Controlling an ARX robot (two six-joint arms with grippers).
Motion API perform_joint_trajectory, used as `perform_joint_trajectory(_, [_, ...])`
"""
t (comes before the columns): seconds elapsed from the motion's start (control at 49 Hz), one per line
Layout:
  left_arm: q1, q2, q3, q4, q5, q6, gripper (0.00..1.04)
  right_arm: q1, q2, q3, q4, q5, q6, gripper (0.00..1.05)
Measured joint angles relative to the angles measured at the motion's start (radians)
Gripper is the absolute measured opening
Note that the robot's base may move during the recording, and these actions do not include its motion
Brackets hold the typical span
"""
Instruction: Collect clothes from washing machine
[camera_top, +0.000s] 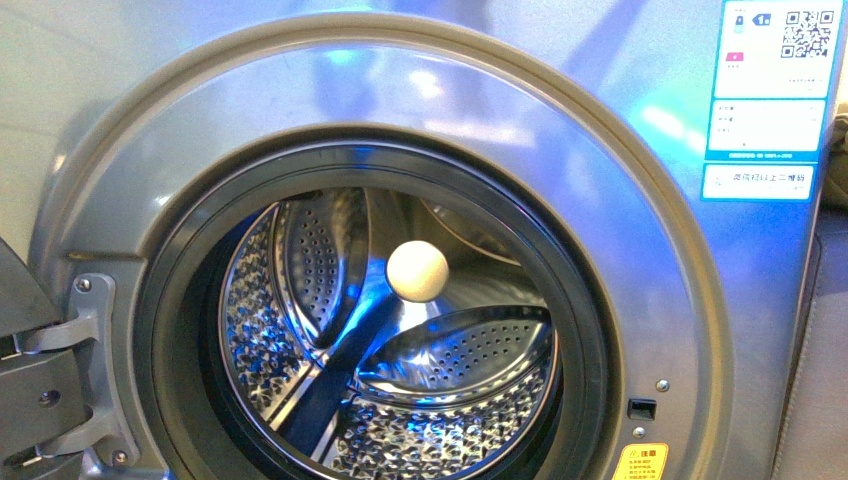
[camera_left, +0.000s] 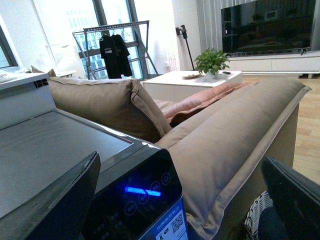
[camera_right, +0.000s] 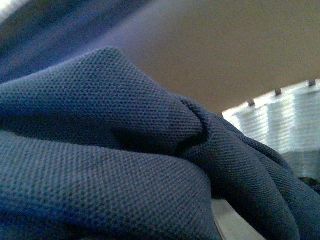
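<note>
Washing machine (camera_top: 640, 120) fills the front view, its drum (camera_top: 450, 360) bare of fabric, so emptying looks done. Navy clothes (camera_right: 125, 150) crowd my right wrist view and hide my right tool, so I cannot tell its grip. My left tool (camera_left: 175, 210) stands apart, empty.

Glossy perforated steel drum (camera_top: 440, 370); woven clothes (camera_right: 100, 165).

- The washing machine (camera_top: 640, 80) has a silver-grey front with a blue sheen and a dark grey door ring.
- The drum (camera_top: 300, 260) is shiny steel, dotted with small holes and diamond-embossed toward the lower frame.
- The ball (camera_top: 417, 271) at mid-frame is cream.
- The labels (camera_top: 765, 95) at upper right are white, edged in teal.
- The sticker (camera_top: 640, 462) at lower right is yellow.
- The clothes (camera_right: 100, 150) are navy with a fine dotted weave.
- The sofa (camera_left: 235, 130) is tan.
</note>
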Motion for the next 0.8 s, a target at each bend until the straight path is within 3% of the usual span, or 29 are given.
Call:
perform_joint_trajectory(0.061, [0.000,0.000,0.000,0.000,0.000,0.000,0.98,0.001,0.079,-0.038,-0.045,0.039,-0.086,0.06])
perform_joint_trajectory(0.245, [0.000,0.000,0.000,0.000,0.000,0.000,0.98,-0.001,0.344,-0.058,-0.169,0.161,-0.202,0.43])
perform_joint_trajectory(0.592, [0.000,0.000,0.000,0.000,0.000,0.000,0.98,0.003,0.167,-0.105,-0.136,0.091,-0.167,0.97])
perform_joint_trajectory(0.796, [0.000,0.000,0.000,0.000,0.000,0.000,0.98,0.081,-0.196,-0.148,-0.072,0.049,0.030,0.97])
